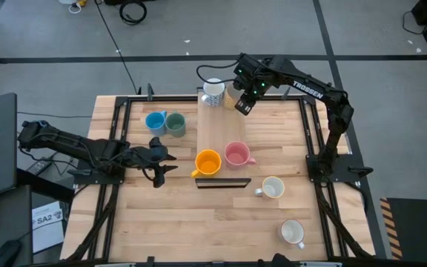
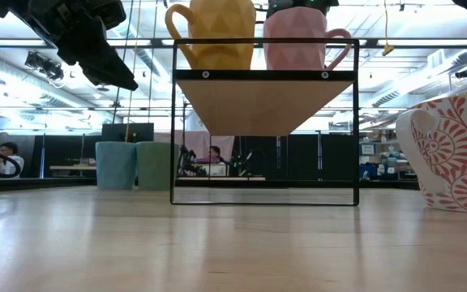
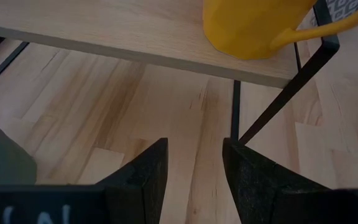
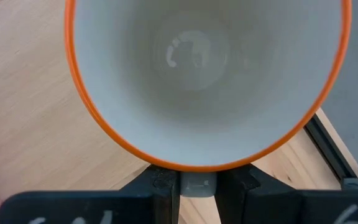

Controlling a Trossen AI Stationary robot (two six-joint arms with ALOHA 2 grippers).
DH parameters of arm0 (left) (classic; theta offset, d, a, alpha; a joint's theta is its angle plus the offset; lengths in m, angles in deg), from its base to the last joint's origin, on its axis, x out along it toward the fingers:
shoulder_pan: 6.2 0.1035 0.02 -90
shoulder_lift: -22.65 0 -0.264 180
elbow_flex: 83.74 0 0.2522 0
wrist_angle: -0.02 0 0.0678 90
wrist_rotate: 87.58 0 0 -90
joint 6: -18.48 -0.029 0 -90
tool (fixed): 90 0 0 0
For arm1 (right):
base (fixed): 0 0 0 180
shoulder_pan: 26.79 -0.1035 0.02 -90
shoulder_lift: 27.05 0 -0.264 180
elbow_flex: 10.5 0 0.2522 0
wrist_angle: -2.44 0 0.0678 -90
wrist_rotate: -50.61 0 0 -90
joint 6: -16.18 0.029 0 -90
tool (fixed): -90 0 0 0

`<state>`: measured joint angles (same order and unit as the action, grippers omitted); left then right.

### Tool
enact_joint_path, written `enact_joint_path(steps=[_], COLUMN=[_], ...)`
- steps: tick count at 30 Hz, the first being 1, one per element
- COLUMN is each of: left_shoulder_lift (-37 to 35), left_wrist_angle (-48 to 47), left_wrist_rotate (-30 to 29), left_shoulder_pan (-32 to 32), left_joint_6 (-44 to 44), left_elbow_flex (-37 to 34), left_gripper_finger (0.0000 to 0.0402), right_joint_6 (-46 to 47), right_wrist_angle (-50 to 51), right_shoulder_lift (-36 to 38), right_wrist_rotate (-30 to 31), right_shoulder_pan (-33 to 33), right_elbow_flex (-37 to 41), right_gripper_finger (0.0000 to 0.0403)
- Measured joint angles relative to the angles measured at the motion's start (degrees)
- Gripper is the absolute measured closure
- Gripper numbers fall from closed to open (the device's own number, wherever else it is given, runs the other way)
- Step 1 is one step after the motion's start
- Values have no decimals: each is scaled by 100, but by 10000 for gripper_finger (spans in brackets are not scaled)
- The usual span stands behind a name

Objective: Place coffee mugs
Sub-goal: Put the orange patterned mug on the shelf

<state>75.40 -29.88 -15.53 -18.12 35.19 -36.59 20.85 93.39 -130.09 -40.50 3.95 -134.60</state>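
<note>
High view, landmark: the raised light wooden shelf on a thin black metal frame (image 1: 217, 130) in the middle of the table (image 1: 161, 215).
Near edge of the shelf: a round orange ceramic mug (image 1: 208, 162) and a round pink ceramic mug (image 1: 236, 154) stand side by side.
Left gripper (image 1: 159, 157): beside the shelf's near left corner, empty, its two dark fingers (image 3: 143, 180) spread apart. The orange mug is the closest one to it.
Left of the shelf: a blue mug (image 1: 155, 122) and a grey-green mug (image 1: 175, 124) touch each other.
Far end of the shelf: a white patterned mug (image 1: 213, 93) stands there.
Right gripper (image 1: 243, 100): just beside the white patterned mug, pinching the handle of a cream mug with an orange lip (image 4: 207, 81).
Key relation: this mug hangs mouth up at the shelf's far right corner. I think it only needs to go straight down.
Nearer than the shelf, right side: two more white mugs (image 1: 272, 188) (image 1: 293, 233) wait on the table.
</note>
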Motion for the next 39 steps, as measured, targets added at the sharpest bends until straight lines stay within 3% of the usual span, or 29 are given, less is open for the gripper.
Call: enact_joint_path(steps=[29, 39], left_shoulder_lift=[0, 0], left_wrist_angle=[0, 0], left_wrist_rotate=[1, 1], left_shoulder_pan=[1, 1], left_joint_6=[3, 4], left_elbow_flex=[0, 0], left_gripper_finger=[241, 241], right_joint_6=[-36, -138], right_wrist_angle=[-327, -564], right_shoulder_lift=[0, 0], right_wrist_rotate=[0, 12], right_shoulder_pan=[1, 7], right_elbow_flex=[0, 0], right_gripper_finger=[303, 270])
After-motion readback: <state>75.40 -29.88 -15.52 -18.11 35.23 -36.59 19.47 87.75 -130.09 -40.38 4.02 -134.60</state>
